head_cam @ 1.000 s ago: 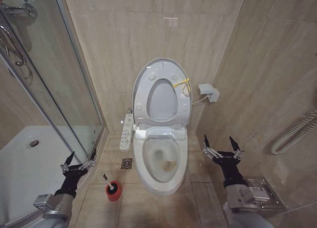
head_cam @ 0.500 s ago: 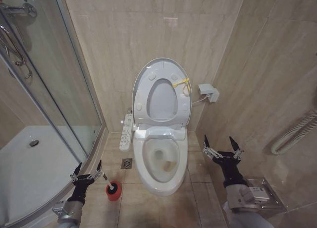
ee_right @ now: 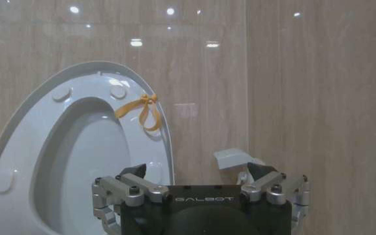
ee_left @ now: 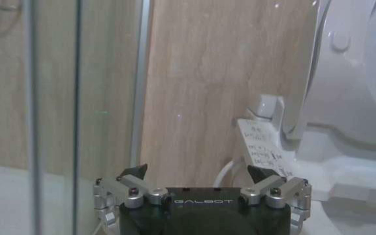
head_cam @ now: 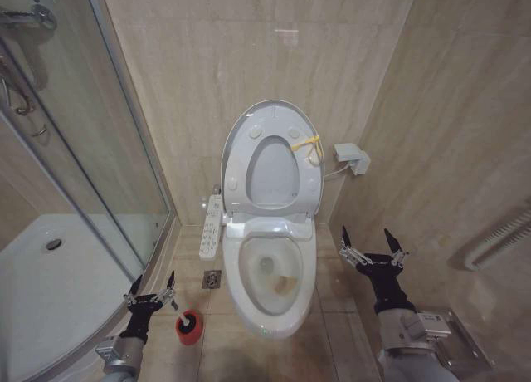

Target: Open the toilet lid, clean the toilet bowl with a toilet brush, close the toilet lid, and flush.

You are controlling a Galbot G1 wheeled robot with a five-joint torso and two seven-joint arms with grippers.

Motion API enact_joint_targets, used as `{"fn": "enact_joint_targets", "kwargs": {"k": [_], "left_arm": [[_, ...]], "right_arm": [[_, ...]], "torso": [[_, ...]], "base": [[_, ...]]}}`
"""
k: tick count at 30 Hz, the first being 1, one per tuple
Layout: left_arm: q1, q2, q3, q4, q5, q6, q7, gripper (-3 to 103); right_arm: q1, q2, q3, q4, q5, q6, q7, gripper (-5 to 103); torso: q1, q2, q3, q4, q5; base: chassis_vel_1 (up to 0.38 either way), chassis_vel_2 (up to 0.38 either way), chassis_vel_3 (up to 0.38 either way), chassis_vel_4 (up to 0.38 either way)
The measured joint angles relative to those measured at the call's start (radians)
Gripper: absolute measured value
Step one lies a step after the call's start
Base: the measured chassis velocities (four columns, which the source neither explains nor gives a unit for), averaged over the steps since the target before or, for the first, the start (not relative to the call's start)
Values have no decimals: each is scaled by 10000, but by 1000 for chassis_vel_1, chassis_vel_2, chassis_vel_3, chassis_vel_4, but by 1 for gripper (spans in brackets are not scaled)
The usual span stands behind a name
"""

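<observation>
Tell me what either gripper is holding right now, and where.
Nothing. The left gripper hangs open beside the toilet brush, not on it; the right gripper is open in the air.

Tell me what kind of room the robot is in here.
A small tiled bathroom, most likely residential. A floor-standing toilet bowl with its toilet lid raised against the wall, a glass shower enclosure with a white shower tray, and a toilet brush on the floor show it.

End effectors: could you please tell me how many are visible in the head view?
2. The left end effector, open, hovers beside the toilet brush; the right end effector, open, hangs right of the toilet bowl.
</observation>
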Motion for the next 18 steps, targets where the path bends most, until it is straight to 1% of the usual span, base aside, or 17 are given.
{"fn": "enact_joint_targets", "kwargs": {"k": [4,6,7,9,11,18], "left_arm": [[-137,-24,242,500,24,-228,64,100],[-156,-122,485,939,104,-409,95,100],[-156,-122,485,939,104,-409,95,100],[-145,-198,700,1295,276,-598,105,100],[-128,-298,855,1665,465,-750,106,100],[-295,-409,900,2356,525,-786,18,100]], "right_arm": [[1,0,0,0,0,0,0,100],[-1,0,0,0,0,0,0,100],[-1,0,0,0,0,0,0,100],[-3,1,0,0,0,0,0,100],[-3,0,-1,0,0,0,0,100],[-2,0,-1,0,0,0,0,100]], "torso": [[3,-1,1,2,-1],[-4,0,-1,2,-1],[-4,0,-1,2,-1],[-9,1,-3,-1,-1],[-11,2,-4,4,-1],[-7,1,-3,1,-2]], "base": [[-65,95,57,-55],[6,-3,-30,4],[11,-6,-59,9],[14,-30,-30,17],[0,0,0,0],[0,0,0,0]]}}
